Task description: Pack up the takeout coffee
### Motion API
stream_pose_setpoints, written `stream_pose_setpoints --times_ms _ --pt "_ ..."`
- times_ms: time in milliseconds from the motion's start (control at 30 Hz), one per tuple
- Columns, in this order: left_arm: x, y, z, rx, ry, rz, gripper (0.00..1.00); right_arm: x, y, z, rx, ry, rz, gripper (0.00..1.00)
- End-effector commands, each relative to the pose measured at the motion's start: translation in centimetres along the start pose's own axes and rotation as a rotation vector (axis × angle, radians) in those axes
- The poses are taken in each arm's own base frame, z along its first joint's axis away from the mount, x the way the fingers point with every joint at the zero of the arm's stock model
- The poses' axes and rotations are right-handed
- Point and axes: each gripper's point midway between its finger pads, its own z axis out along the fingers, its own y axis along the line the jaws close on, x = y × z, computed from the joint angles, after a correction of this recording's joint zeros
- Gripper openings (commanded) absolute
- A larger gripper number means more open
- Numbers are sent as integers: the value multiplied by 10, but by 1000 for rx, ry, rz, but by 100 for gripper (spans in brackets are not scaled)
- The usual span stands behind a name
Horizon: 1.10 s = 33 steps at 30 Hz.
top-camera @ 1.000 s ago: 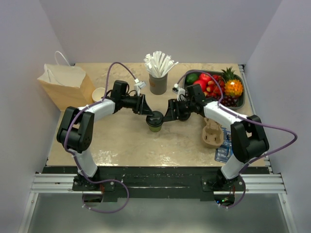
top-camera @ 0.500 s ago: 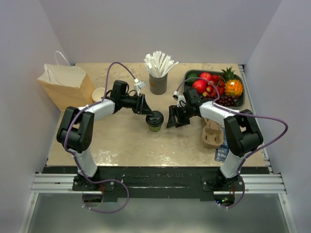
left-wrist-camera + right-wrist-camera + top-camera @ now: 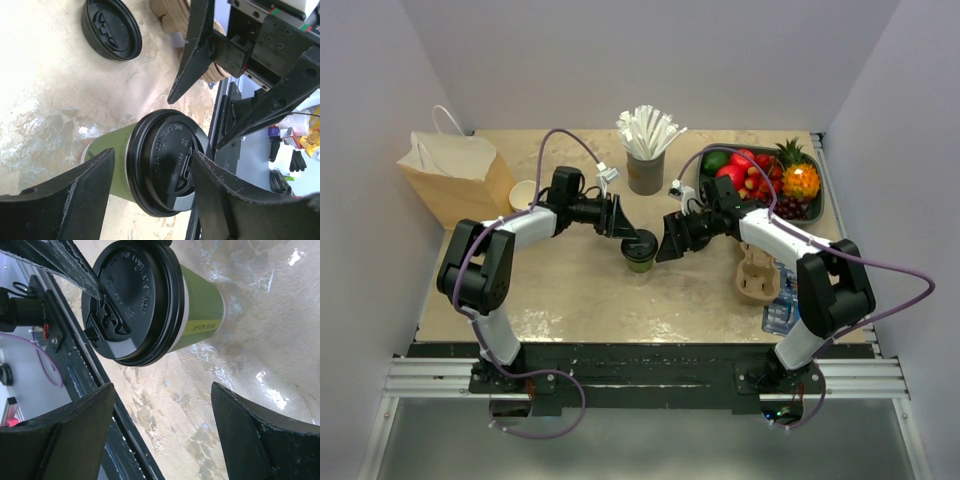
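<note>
Well, left gripper (image 3: 152, 154) and right gripper (image 3: 162, 387) are gaping wide, takeout coffee (image 3: 150, 295) between them; probably light, crushable, wanting gentle mid-wall gripping.

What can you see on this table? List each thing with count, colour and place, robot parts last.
takeout coffee: 1, green with black lid, centre, between the grippers
spare lid: 1, black, tabletop
paper bag: 1, brown, far left
small cup: 1, cream, by paper bag
straw cup: 1, grey, far centre
fruit tray: 1, dark, far right
cup carrier: 1, tan, right
packet: 1, blue, near right
left gripper: 1, black, open, beside coffee
right gripper: 1, black, open, beside coffee
</note>
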Motion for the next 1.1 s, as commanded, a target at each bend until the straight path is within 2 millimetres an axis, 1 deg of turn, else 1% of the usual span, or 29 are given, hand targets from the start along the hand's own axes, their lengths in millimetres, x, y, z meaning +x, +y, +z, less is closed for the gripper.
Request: stream_pose_setpoints --times_ms 0,67,233,300,333,367,633,733,933,1033,1067 --pt "-19 -26 -5 74 -39 80 68 -21 22 -7 -87 -56 -77 82" --pt "-19 -25 -6 63 -38 90 68 -24 21 -7 -82 -67 -69 81" --pt "-9 -19 -8 22 -6 81 68 -28 19 -2 -82 -70 -44 80" --pt "-8 -17 -8 7 -7 97 68 -30 18 0 -82 -72 -31 80" --pt "-2 -15 -8 1 11 72 68 -31 17 0 -81 -77 -31 80" --pt "-1 -13 -8 -2 14 68 68 -33 17 1 -79 -80 -19 80" --pt "8 -3 -6 -26 33 32 65 -37 6 10 -55 -80 25 79" --pt "10 -3 -6 -26 32 23 64 -39 1 10 -30 -82 22 79" --pt "13 0 -5 -30 35 8 63 -33 -11 14 21 -69 47 77" --pt "16 3 -4 -37 36 -1 63 -26 -21 19 64 -50 93 77" --pt "17 4 -4 -39 36 -3 63 -18 -29 22 84 -24 124 77"
